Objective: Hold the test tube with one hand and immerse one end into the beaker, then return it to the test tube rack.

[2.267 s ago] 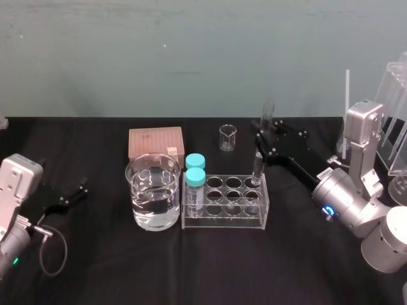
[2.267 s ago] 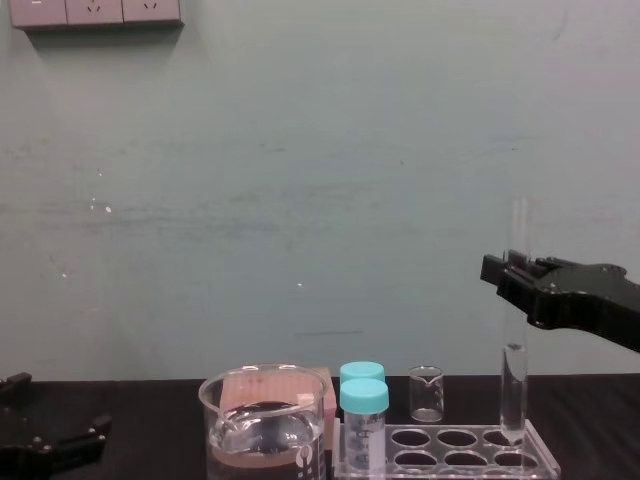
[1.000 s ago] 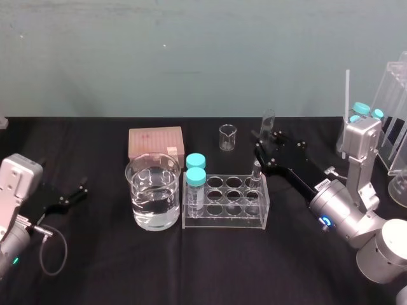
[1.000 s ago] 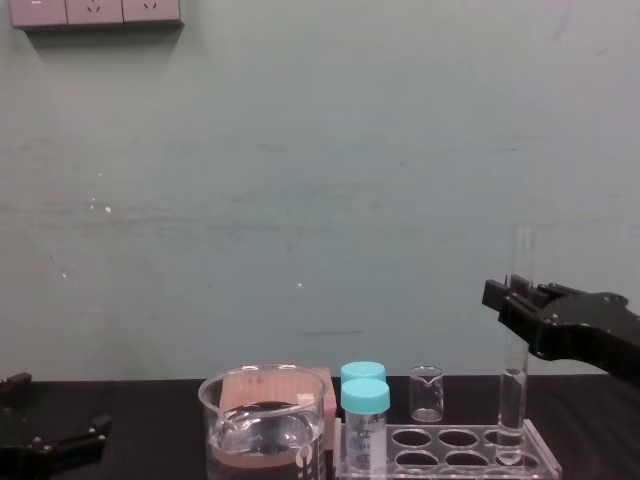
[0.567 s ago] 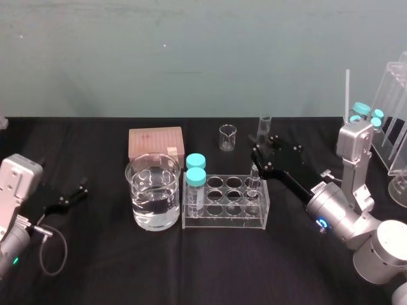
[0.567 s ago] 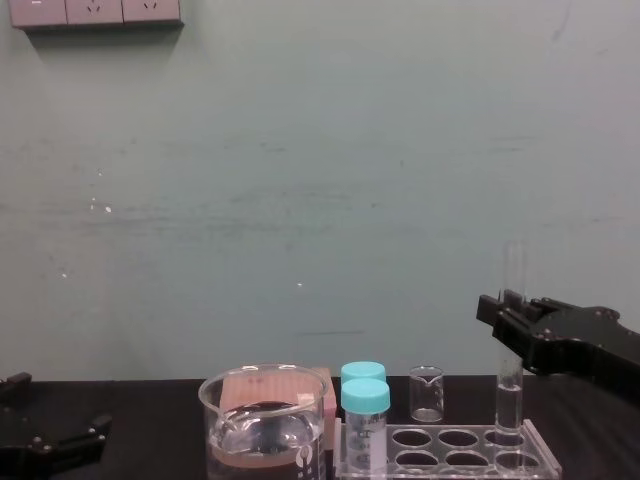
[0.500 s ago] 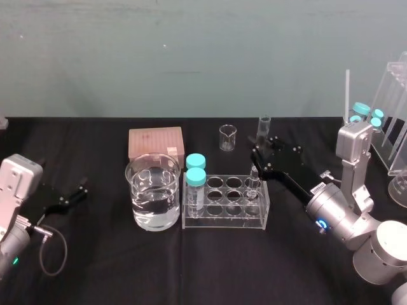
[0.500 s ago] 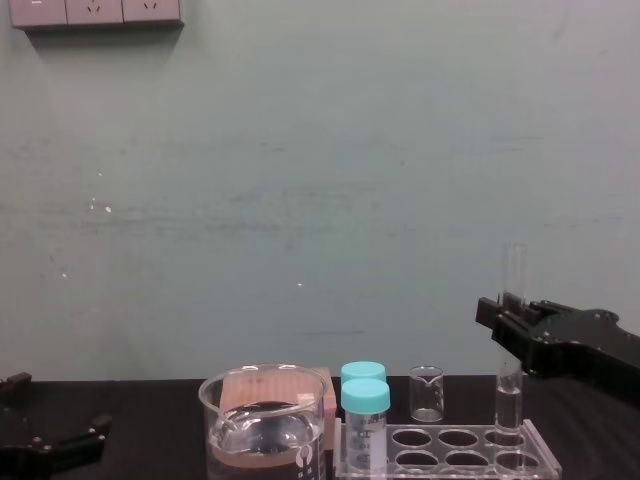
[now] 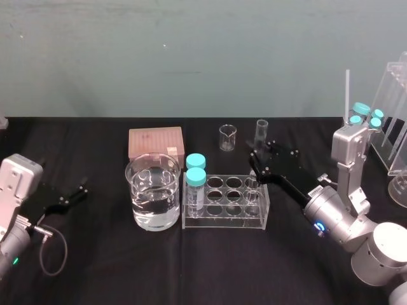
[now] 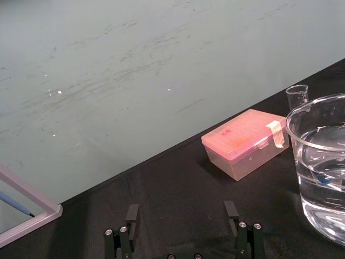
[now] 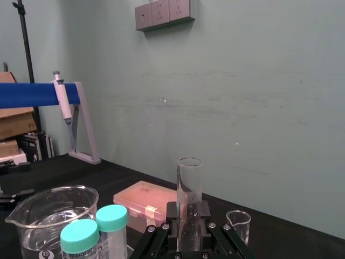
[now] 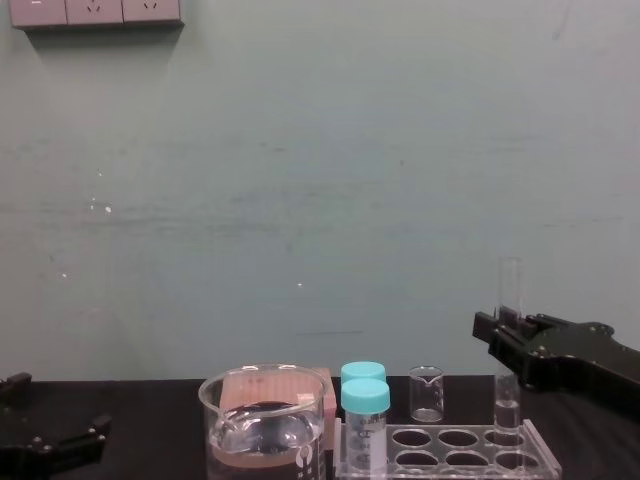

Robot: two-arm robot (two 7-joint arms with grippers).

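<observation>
The test tube (image 9: 261, 129) stands upright with its lower end down in the back right hole of the clear test tube rack (image 9: 222, 220). My right gripper (image 9: 257, 158) is shut on the tube's middle; in the right wrist view the tube (image 11: 188, 181) rises between the black fingers (image 11: 172, 209). From the chest the tube (image 12: 510, 290) sticks up above the right gripper (image 12: 497, 337) and reaches into the rack (image 12: 480, 449). The beaker (image 9: 153, 190), holding water, sits left of the rack. My left gripper (image 9: 79, 190) rests open at the far left, nothing between its fingers (image 10: 132, 213).
Two teal-capped vials (image 9: 195, 173) stand in the rack's left end. A pink box (image 9: 156, 143) lies behind the beaker and a tiny beaker (image 9: 227, 137) behind the rack. A clear stand (image 9: 395, 121) is at the far right.
My right gripper has come down and slightly left with the test tube, sinking the tube deeper into the rack's back right hole. The left arm has not moved.
</observation>
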